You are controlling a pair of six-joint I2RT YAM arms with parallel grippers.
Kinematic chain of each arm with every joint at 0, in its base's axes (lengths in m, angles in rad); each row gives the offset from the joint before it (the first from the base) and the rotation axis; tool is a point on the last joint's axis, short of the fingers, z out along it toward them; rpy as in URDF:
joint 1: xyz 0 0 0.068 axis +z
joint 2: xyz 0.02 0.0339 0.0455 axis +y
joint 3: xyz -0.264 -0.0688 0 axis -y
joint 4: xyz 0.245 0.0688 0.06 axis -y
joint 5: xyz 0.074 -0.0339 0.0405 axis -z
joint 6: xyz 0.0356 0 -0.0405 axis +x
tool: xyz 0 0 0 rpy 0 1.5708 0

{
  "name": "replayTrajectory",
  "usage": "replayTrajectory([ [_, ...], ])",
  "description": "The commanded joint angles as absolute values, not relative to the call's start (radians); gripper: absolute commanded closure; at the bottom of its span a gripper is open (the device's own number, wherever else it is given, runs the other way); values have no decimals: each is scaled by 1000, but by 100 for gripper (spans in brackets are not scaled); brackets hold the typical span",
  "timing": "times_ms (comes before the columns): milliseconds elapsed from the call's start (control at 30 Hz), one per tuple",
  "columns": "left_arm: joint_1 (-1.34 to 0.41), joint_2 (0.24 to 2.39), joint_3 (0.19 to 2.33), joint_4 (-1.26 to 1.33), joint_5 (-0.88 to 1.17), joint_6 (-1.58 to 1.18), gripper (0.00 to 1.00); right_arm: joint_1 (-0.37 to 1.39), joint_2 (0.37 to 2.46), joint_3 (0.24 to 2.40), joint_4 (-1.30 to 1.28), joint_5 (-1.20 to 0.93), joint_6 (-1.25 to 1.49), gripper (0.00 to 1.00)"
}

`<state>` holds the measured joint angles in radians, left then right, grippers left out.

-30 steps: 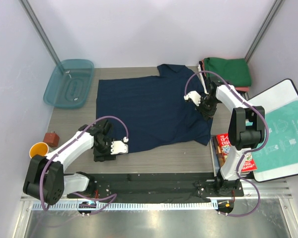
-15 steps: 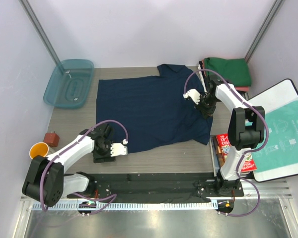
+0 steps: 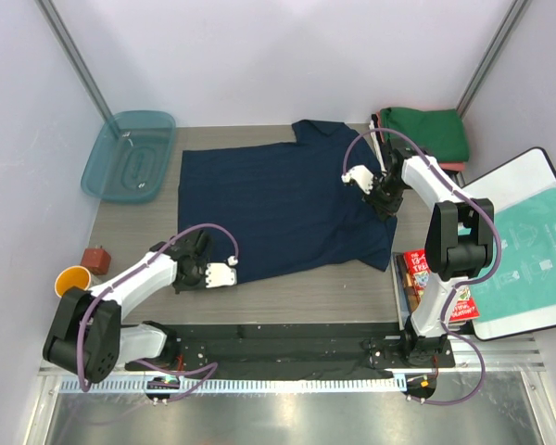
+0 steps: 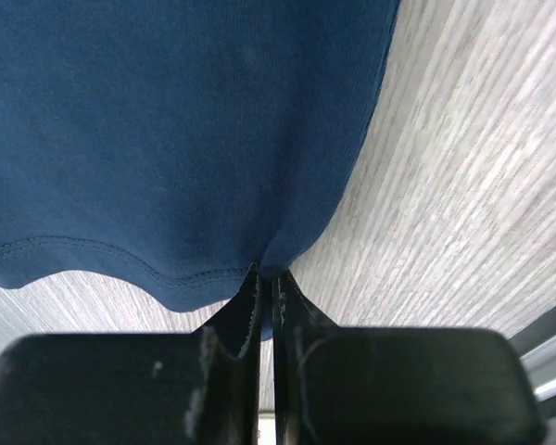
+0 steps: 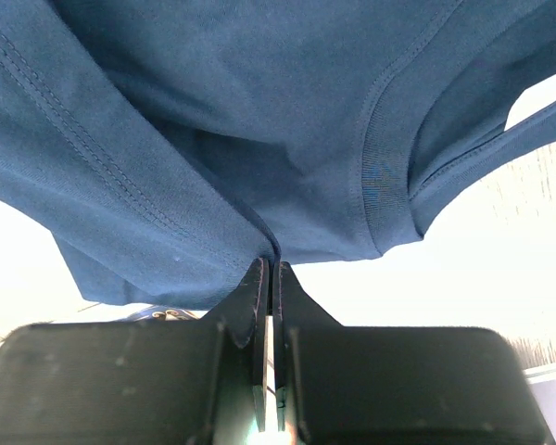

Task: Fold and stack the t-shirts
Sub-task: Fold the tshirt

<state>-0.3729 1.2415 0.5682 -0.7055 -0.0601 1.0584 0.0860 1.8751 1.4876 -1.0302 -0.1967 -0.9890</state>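
Note:
A dark navy t-shirt (image 3: 278, 209) lies spread flat across the middle of the table. My left gripper (image 3: 185, 271) is at its near left corner, shut on the hem, and the left wrist view shows the navy t-shirt (image 4: 185, 139) pinched between the fingertips of that gripper (image 4: 264, 274). At the shirt's right side my right gripper (image 3: 382, 200) is shut on the cloth. In the right wrist view a fold of the navy t-shirt (image 5: 213, 120), near the ribbed collar, is clamped in the right gripper (image 5: 271, 265). A folded green t-shirt (image 3: 424, 132) tops a stack at the back right, with a salmon-red edge (image 3: 454, 168) under it.
A teal plastic bin (image 3: 130, 156) stands at the back left. An orange cup (image 3: 72, 278) and a small red-brown block (image 3: 96, 258) sit at the near left. At the right are a white board with a teal-printed bag (image 3: 530, 243) and a red packet (image 3: 417, 272).
My left gripper has closed on the shirt's near left hem and drawn slightly left. The right gripper has kept its grip and barely moved.

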Motion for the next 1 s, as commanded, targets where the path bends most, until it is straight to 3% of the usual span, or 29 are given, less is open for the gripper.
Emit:
replayTrajectory([
  [0,-370,1189,604,-790,44,1071,100,91,1848,1517,-1052,-179,-1000,99],
  [233,-370,1091,744,-1032,126,1087,100,121,1804,1511,-1130,-189,-1063,99],
  [500,-370,1019,759,-1227,120,1173,100,202,1720,1529,-1223,-193,-1126,99],
  [967,-361,1032,716,-1148,9,1223,100,224,1694,1660,-1175,-129,-1163,99],
])
